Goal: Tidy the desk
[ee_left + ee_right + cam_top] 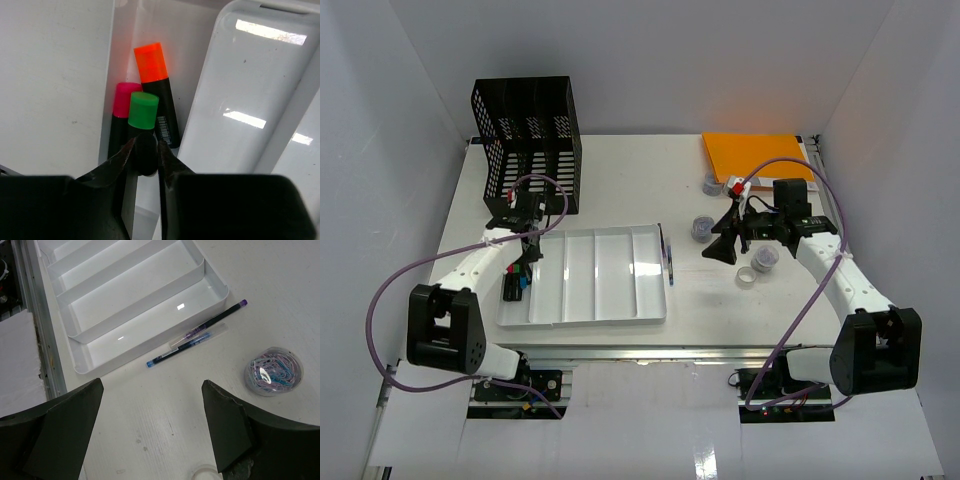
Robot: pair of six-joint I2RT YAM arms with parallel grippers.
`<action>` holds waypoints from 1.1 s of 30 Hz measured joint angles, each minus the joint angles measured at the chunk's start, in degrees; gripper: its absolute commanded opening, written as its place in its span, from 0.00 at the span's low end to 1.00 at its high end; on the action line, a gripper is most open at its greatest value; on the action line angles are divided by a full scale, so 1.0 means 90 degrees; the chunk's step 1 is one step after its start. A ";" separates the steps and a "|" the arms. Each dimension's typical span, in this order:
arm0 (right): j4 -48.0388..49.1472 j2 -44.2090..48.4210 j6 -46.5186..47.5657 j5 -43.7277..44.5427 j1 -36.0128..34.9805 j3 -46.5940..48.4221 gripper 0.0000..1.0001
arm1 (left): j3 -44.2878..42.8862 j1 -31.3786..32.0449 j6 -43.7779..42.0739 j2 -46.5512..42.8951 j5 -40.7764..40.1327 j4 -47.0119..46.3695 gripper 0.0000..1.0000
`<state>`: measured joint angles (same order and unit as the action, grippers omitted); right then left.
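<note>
The left gripper (145, 156) has its jaws pressed onto the black barrel of the blue-capped marker (143, 111), at the end away from the cap. So it's pinching that one above the leftmost slot of the white tray (250, 100), where the pink-capped marker, green-capped marker and orange-capped marker (151, 62) lie right up against each other. Looks like the step in hand is dropping the blue one in with its mates. The next move is pretty much just letting go and lifting straight up without dragging the other three along. The right gripper (152, 390) is spread wide with nothing in it, hanging over the desk (650, 170) to the right of the tray. Two pens (200, 337) lie just beside the tray's right wall, with a tub of paper clips (273, 371) near them. The desk itself is the big white top under all this, with its rail at the near edge, a black file rack (525, 130) at far left and an orange folder (755, 155) at far right. Plenty of loose stuff left, so early days imo.
</note>
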<state>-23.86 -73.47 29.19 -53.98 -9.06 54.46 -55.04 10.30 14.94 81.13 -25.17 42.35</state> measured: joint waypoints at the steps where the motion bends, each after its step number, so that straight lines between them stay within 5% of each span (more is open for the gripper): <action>1: 0.0000 0.0000 0.0000 -0.0002 0.0008 0.0000 0.86 | -0.0001 -0.0002 -0.0006 0.0057 0.0017 0.0013 0.53; 2: 0.0000 -0.0002 0.0002 -0.0002 0.0012 0.0000 0.87 | -0.0003 -0.0002 -0.0010 0.0094 0.0026 0.0029 0.64; 5: 0.0000 -0.0005 0.0005 -0.0007 0.0039 0.0000 0.87 | -0.0026 -0.0002 0.0004 0.0120 0.0038 0.0080 0.77; 16: 0.0093 -0.0176 -0.0024 0.0319 0.0087 -0.0108 0.86 | -0.0190 -0.0008 0.0058 -0.0453 0.0685 0.0051 0.96; 26: 0.0783 -0.0396 -0.0909 0.2197 0.0032 -0.0277 0.90 | 0.1076 -0.0011 0.0369 -0.2325 0.4142 -0.2138 0.98; 33: 0.1387 -0.1133 -0.1658 0.3923 -0.0614 -0.0256 0.90 | 0.2001 -0.0009 0.0410 -0.2562 0.5871 -0.3151 0.98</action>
<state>-11.37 -83.67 14.27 -18.68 -14.59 52.16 -37.03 10.22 18.64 58.07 27.67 13.99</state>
